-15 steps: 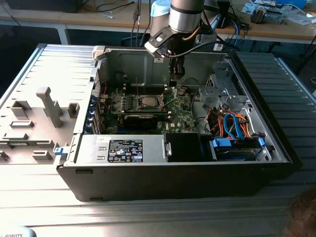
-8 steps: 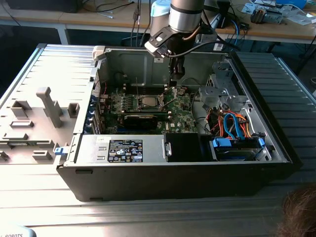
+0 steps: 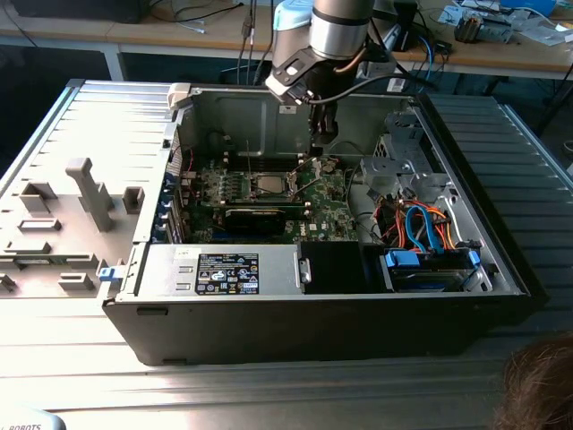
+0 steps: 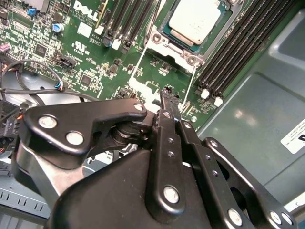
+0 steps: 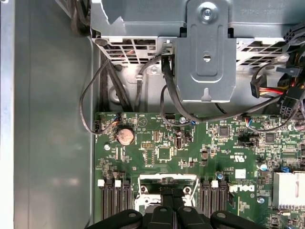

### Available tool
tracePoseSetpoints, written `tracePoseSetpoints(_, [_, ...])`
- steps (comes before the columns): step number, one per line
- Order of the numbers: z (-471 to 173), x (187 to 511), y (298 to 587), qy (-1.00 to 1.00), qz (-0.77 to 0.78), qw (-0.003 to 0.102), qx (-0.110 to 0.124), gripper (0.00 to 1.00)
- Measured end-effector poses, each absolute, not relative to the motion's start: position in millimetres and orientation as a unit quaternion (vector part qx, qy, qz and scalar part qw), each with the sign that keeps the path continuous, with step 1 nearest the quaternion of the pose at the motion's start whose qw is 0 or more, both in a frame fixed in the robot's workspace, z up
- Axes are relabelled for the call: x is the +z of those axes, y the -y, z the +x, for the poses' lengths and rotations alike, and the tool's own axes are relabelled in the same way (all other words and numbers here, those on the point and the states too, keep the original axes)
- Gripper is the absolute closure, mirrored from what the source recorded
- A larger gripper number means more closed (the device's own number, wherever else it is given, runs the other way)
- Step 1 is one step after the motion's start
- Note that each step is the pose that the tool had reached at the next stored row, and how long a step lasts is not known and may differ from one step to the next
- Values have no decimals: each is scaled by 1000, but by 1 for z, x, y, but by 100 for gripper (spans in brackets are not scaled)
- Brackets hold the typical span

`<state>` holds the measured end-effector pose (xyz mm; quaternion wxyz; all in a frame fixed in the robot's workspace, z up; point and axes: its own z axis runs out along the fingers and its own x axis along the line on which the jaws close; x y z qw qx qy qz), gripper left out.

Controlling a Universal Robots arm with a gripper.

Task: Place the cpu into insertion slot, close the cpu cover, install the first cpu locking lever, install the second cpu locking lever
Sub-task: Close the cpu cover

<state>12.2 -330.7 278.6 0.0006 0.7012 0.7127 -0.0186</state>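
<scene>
I am looking down into one open computer case [image 3: 269, 322] lying on the tabletop [image 3: 269, 394], with one robot arm reaching in from the far side. The one cpu [image 4: 194, 20] sits flat in the one insertion slot [image 5: 148, 184], in the middle of the green board [image 5: 162, 152] and closer to the far wall of the case than to the near one. The one cpu cover [image 4: 172, 48] looks like it is standing open beside the chip, with the shiny top left uncovered. So I think only the placing of the cpu is done. The gripper [image 4: 167, 93] hangs low over the board, just beside the slot, on the exterior view's right of it. Its two fingers [image 5: 164, 198] are pressed tight together, with nothing between them that I can see. I count two thin bright rods [image 4: 137, 64] standing up at the slot's edge, one on each side of the fingertips. I take them for the two side arms of the raised cpu cover, so I think the step in hand is closing the cover. That job calls for careful aim. The cover's frame is thin, I cannot tell if the fingertips touch it, and the board all round is crowded with small parts. I also count one round coin battery [image 5: 125, 135] on the board, and the top of one person's head [image 3: 540, 385] near me, at the exterior view's right.
</scene>
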Motion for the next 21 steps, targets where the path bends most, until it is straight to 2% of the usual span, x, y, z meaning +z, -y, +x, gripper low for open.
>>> tracePoseSetpoints(13, [36,278,331,-713,701,0,-19,89])
tracePoseSetpoints(21, [39,261,330,-713,701,-1,-20,89])
